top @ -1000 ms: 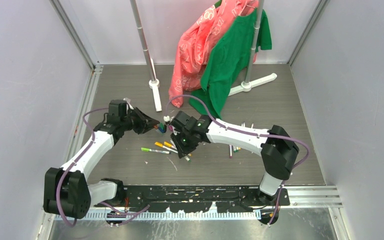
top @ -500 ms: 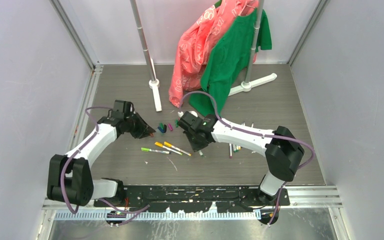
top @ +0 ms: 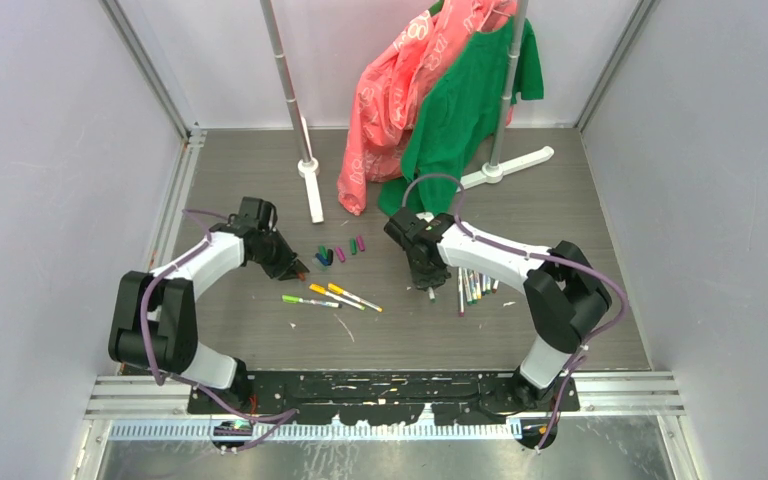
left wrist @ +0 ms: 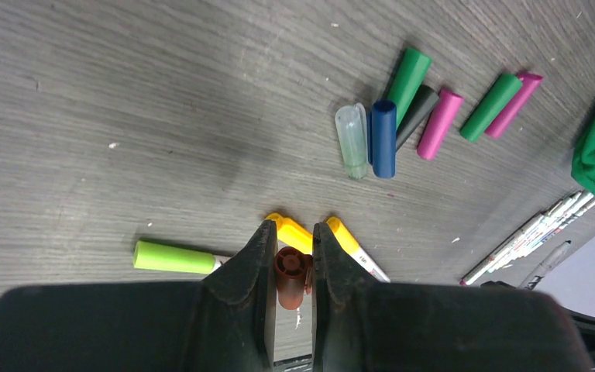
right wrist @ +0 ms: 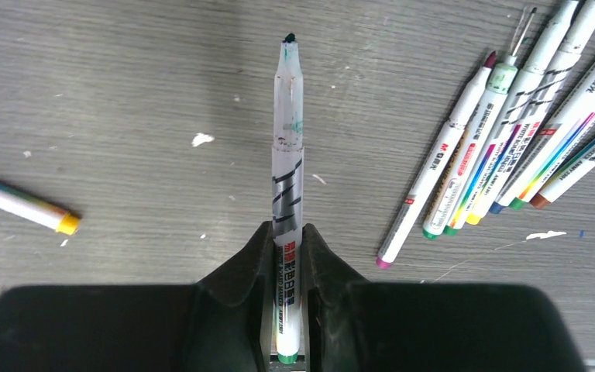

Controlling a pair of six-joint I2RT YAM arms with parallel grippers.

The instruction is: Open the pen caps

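Lime-green and yellow caps sit on three pens point(top: 330, 297) lying nearest the arm bases on the grey wood-grain counter point(top: 580, 200). Just beyond them the left pincer point(left wrist: 290, 248) is clamped on a brown cap point(left wrist: 291, 273), its two fingers squeezing the cap's sides, with the yellow ends of two of those pens showing past its tips. At about the same depth the right pincer point(right wrist: 288, 236) is clamped on a bare pen point(right wrist: 287, 155), whose white barrel sticks straight out ahead of the fingers and ends in an uncovered dark green tip. To that pincer's right a bunch of white pens point(right wrist: 503, 124) lies side by side on the counter, barrels touching. Farther back, between the two pincers, a cluster of loose caps point(left wrist: 418, 105) rests on the counter: green, dark grey, blue, clear, magenta, green and magenta, some touching. At the far end stand two grey rack poles point(top: 290, 100) on white feet, with a pink garment point(top: 390, 100) and a green shirt point(top: 460, 110) hanging down to the counter.
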